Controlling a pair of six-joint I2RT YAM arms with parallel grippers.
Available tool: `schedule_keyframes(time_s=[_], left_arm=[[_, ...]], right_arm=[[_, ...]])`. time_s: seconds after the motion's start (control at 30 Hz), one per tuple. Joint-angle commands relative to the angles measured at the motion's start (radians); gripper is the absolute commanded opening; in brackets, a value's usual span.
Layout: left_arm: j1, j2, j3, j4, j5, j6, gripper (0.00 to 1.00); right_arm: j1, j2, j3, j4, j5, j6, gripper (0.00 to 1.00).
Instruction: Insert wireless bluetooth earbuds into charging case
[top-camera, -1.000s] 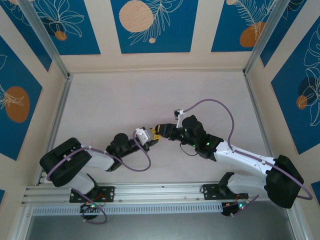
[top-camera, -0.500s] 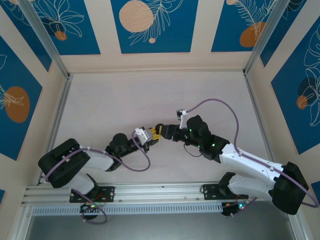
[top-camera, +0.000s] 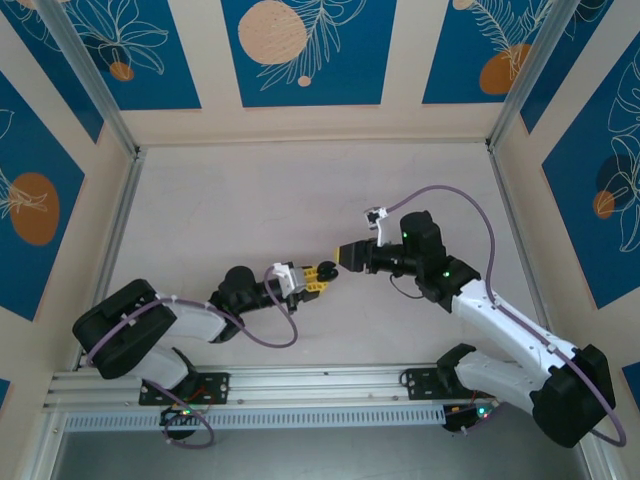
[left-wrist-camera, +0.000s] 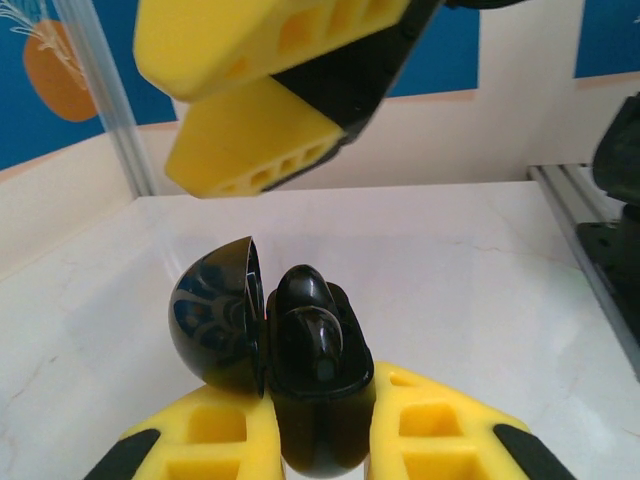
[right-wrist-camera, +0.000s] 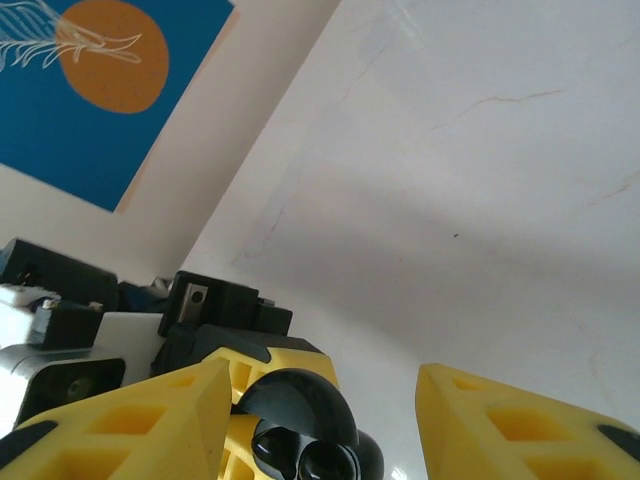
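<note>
My left gripper (left-wrist-camera: 320, 430) is shut on a small glossy black charging case (left-wrist-camera: 322, 440), held upright above the table. Its domed lid (left-wrist-camera: 213, 322) hangs open to the left. Two black earbuds (left-wrist-camera: 305, 330) sit in the case, one behind the other. In the right wrist view the lid (right-wrist-camera: 295, 398) arches over both earbuds (right-wrist-camera: 300, 462). My right gripper (right-wrist-camera: 320, 425) is open, its yellow fingers (right-wrist-camera: 135, 420) wide apart above and back from the case without touching it. From above, the left gripper (top-camera: 316, 277) and right gripper (top-camera: 338, 262) meet tip to tip mid-table.
The pale marble-patterned table (top-camera: 250, 200) lies bare around both arms. Aluminium rails (top-camera: 110, 240) and blue-and-cream patterned walls (top-camera: 300, 50) enclose it. The right arm's purple cable (top-camera: 450, 200) loops over its wrist.
The right gripper has opened wider and drawn back to the right, its arm lifting and stretching out. The left gripper has shifted slightly back toward the base, still holding the case.
</note>
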Motion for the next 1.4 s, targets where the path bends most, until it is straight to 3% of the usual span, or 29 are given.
schedule_keyframes(time_s=[0.0,0.33,0.9,1.37], left_arm=[[-0.012,-0.036,0.033,-0.040,0.093,0.002,0.08],[-0.011,-0.074,0.055,-0.113,0.126,0.012,0.08],[-0.011,-0.129,0.092,-0.247,0.113,0.053,0.09],[-0.011,-0.139,0.086,-0.267,0.046,0.056,0.09]], right_arm=[[-0.049,-0.005,0.054,-0.069,-0.199,-0.086,0.52],[-0.092,0.087,0.125,-0.177,-0.353,-0.181,0.52],[-0.069,0.201,0.177,-0.273,-0.436,-0.275,0.50],[-0.066,0.121,0.146,-0.254,-0.505,-0.281,0.40]])
